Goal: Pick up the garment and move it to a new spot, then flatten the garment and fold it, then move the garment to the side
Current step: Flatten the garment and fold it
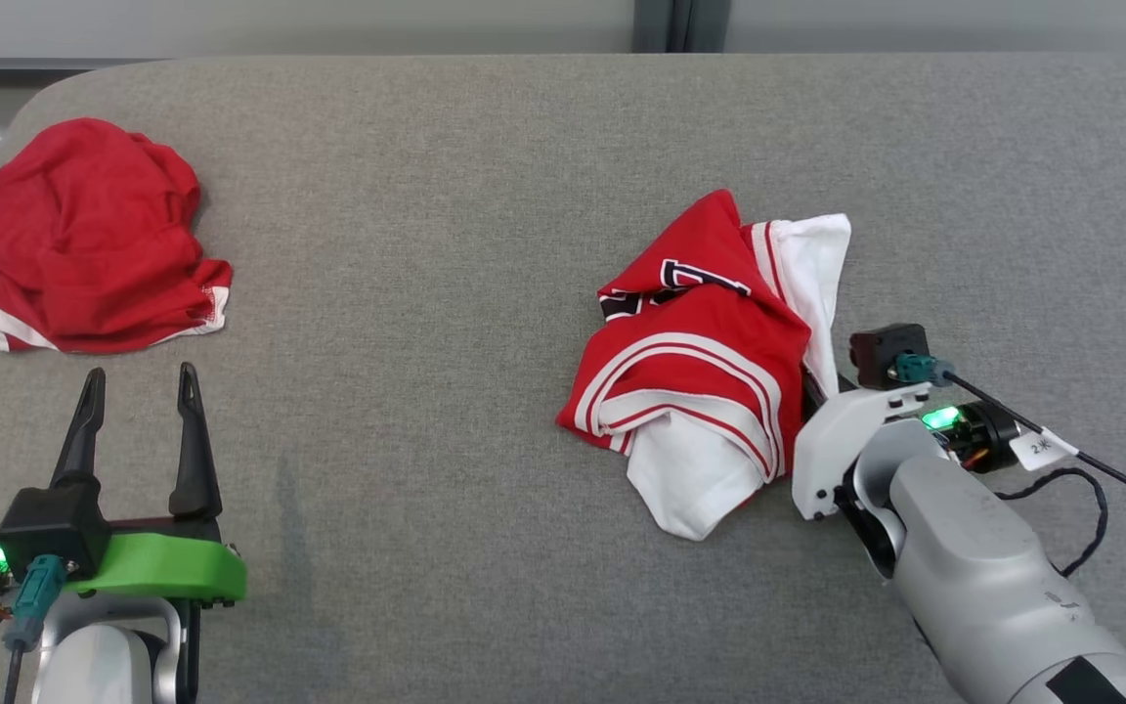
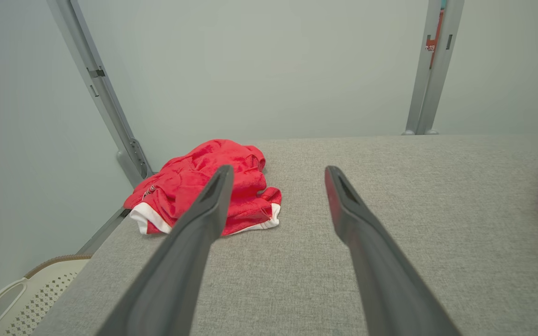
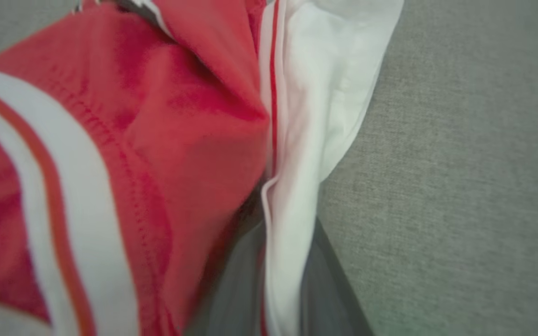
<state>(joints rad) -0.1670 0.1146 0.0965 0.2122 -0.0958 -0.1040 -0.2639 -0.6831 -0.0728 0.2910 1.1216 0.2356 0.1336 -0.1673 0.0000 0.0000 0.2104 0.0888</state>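
Note:
The garment, a crumpled red jersey with white trim and a white lining, lies right of centre on the grey padded table. My right gripper reaches into its right edge, fingertips hidden under the cloth. In the right wrist view the garment lies close up, and the right gripper has its two dark fingers drawn together on a white fold of it. My left gripper rests at the lower left, open, with nothing between its fingers.
A second crumpled red garment lies at the table's far left corner, ahead of the left gripper. A white perforated basket stands below the table's left edge. Grey wall panels and posts back the table.

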